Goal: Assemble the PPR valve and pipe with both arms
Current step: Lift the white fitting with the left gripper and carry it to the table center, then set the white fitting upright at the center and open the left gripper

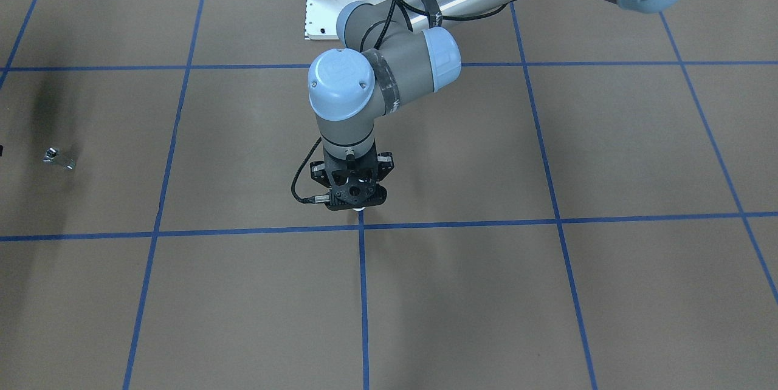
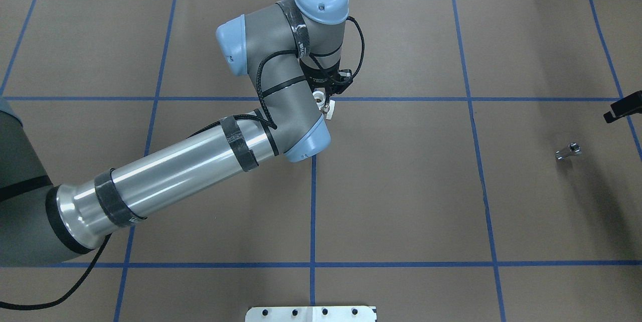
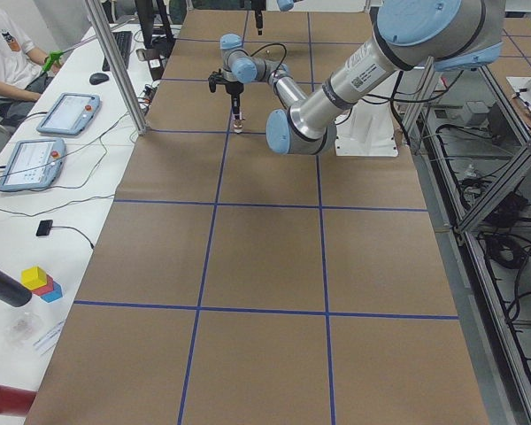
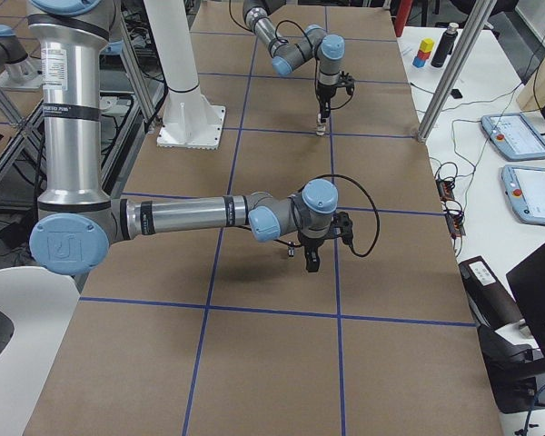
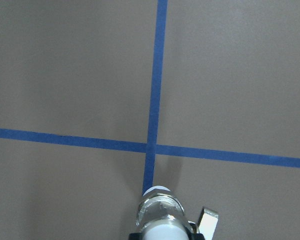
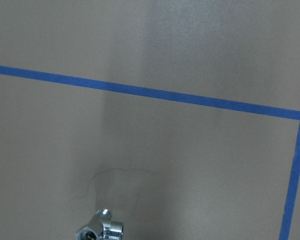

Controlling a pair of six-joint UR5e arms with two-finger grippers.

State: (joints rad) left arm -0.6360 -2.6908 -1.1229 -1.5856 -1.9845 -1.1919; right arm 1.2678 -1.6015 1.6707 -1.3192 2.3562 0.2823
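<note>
PPR valve point(image 1: 360, 210) shows white beneath the left end effector point(image 1: 358, 203), at a blue tape crossing point(image 1: 362, 226) on the desk point(image 1: 547, 317); the pipe point(image 1: 58, 158) lies well apart. Overhead, the right end effector point(image 2: 622, 106) is near the pipe, its grip open and empty. Left wrist view: the left end effector pinches the PPR valve upright. Right wrist view: the pipe lies on the desk.

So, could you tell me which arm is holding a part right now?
The left arm: its gripper is closed on the white valve at the tape crossing. The right gripper holds nothing; the metal pipe lies loose nearby.
</note>
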